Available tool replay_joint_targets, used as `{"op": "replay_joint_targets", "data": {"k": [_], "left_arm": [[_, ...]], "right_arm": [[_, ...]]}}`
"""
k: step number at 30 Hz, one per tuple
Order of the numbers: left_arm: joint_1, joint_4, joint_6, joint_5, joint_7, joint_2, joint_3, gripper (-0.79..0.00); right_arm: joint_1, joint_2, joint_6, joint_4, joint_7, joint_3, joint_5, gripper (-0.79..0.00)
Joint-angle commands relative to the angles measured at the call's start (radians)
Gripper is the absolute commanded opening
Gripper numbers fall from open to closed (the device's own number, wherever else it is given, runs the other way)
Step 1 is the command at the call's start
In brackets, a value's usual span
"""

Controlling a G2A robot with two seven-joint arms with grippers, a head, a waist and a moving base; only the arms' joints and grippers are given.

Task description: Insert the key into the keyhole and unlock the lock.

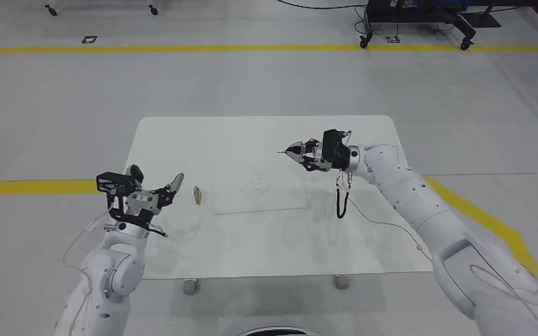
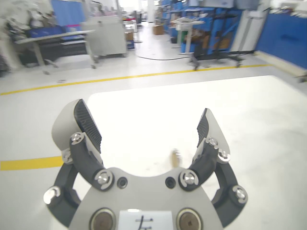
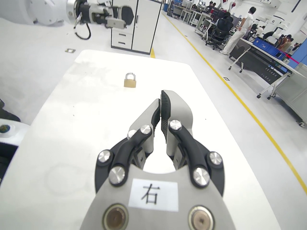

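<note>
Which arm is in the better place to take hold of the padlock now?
Left. Its open left gripper hangs close beside the padlock, whereas the right gripper is shut, apparently on the key, and farther across the table.

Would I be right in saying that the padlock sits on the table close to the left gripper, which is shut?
Not quite: the left gripper is open, not shut; the left wrist view shows its fingers spread wide apart. The padlock does sit on the table close to it.
</note>
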State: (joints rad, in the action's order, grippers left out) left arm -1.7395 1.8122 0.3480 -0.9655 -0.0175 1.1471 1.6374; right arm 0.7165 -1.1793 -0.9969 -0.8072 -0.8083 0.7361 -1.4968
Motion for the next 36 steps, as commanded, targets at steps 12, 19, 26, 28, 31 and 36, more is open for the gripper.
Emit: {"op": "replay_joint_targets", "data": {"k": [12,19,26,28,31,36], "left_arm": [[0.213,-0.104,0.196,1.151,-0.930,-0.056,0.043,0.000],[0.243,-0.102,0.193,1.457,-1.176,-0.058,-0.073,0.000],[0.436,-0.286,0.089,1.707,-1.366,-0.053,-0.189,0.000],[0.466,-0.314,0.116,1.653,-1.339,-0.050,-0.222,0.000],[0.499,-0.345,0.169,1.555,-1.286,-0.047,-0.261,0.000],[0.527,-0.402,0.298,1.342,-1.157,-0.046,-0.318,0.000]], "right_arm": [[-0.073,-0.007,-0.015,0.014,0.213,-0.176,0.410,-0.785],[-0.047,-0.005,-0.015,-0.029,0.282,-0.177,0.466,-0.785],[-0.087,0.019,-0.015,-0.125,0.587,-0.327,0.886,-0.785],[-0.111,0.034,-0.015,-0.156,0.691,-0.369,1.043,-0.785],[-0.144,0.060,-0.015,-0.197,0.835,-0.407,1.244,-0.785],[-0.174,0.095,-0.015,-0.247,1.056,-0.427,1.469,-0.785]]}}
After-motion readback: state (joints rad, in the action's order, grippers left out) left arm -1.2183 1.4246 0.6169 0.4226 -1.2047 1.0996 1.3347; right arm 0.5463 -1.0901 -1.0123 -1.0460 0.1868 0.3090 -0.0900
